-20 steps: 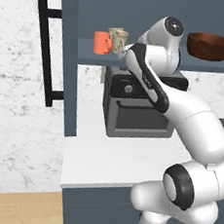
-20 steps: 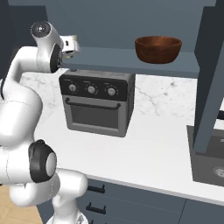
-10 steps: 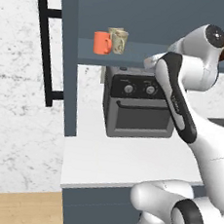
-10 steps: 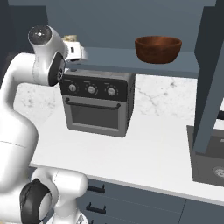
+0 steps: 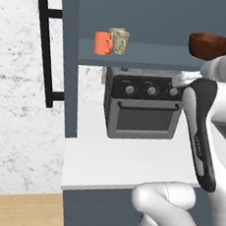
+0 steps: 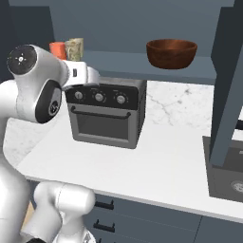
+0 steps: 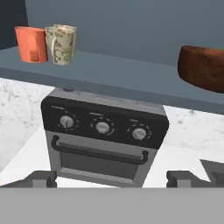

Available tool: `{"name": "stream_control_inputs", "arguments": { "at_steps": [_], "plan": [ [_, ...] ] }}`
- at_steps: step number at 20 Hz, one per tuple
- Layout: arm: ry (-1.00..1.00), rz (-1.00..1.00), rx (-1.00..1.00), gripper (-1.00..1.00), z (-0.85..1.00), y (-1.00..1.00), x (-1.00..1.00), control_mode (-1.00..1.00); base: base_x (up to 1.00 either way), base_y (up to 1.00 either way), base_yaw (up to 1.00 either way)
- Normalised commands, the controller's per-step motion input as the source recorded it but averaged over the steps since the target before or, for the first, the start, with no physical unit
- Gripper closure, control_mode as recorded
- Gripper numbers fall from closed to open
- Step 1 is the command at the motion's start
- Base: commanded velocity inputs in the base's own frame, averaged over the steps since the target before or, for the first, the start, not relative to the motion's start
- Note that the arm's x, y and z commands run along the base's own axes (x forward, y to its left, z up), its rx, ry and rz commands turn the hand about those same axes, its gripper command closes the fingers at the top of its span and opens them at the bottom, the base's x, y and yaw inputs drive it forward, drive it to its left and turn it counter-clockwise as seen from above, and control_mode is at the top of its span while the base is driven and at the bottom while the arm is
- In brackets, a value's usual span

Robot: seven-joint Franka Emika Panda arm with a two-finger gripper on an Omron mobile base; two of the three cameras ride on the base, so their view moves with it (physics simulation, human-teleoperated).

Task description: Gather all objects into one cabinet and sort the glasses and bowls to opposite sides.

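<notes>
Bowl (image 7: 204,68): cut off at frame edge | cups (image 7: 60,43): overlapping, beside mug (image 7: 31,43) | end effector (image 7: 111,178): fingers apart, empty

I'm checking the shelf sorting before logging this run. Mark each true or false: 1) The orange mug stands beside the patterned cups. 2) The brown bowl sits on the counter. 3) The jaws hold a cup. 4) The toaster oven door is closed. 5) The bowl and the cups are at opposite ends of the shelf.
1) True: the orange mug stands right next to the patterned cups.
2) False: the brown bowl sits on the cabinet shelf.
3) False: the gripper is open and empty.
4) True: the toaster oven is shut.
5) True.
</notes>
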Motion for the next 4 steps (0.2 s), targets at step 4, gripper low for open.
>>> {"name": "stream_control_inputs", "arguments": {
  "at_steps": [4],
  "plan": [
    [-0.08, -0.19, 0.03, -1.00, 0.00, -0.20, -1.00, -1.00, 0.00, 0.00, 0.00]
  ]
}}
